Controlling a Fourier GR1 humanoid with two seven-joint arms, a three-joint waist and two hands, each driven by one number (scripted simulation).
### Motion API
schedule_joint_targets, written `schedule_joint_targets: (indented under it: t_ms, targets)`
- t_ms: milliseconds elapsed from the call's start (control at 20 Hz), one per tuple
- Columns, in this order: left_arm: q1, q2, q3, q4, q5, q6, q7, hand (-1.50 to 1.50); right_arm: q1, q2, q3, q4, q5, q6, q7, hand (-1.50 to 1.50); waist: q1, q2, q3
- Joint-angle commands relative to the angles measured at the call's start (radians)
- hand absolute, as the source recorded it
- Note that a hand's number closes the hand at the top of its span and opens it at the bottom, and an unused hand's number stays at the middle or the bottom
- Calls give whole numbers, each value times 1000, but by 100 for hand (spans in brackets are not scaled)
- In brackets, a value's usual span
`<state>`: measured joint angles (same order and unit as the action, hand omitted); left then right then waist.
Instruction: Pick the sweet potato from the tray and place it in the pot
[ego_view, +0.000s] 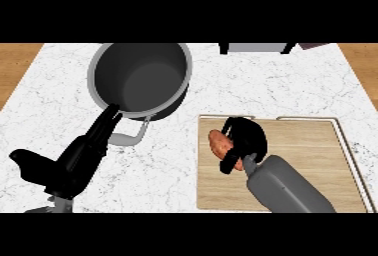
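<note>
An orange-brown sweet potato lies at the left part of the wooden tray. My right hand covers its right side, fingers and thumb curled round it. The grey pot stands on the counter at the upper left of the tray, its inside dark and nothing visible in it. My left hand is at the left, fingers stretched straight up toward the pot's near rim, the fingertips touching or nearly touching it, holding nothing.
The pot's light grey handle juts toward me, between my left hand and the tray. The white marble counter is bordered by wood at both sides. A dark object sits at the far edge.
</note>
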<state>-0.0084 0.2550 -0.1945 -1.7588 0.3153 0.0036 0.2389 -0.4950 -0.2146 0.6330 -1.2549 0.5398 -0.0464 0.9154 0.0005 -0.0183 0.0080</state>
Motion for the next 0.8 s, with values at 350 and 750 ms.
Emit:
schedule_joint_targets:
  t_ms: [350, 750]
  targets:
    - [3, -73, -63, 82, -36, 21, 49, 0, 99, 87, 225, -185, 316, -73, 120, 150, -16, 15, -9]
    - [51, -39, 1, 58, 10, -22, 42, 0, 115, 51, 226, -469, 589, -80, 265, 150, -30, 8, -9]
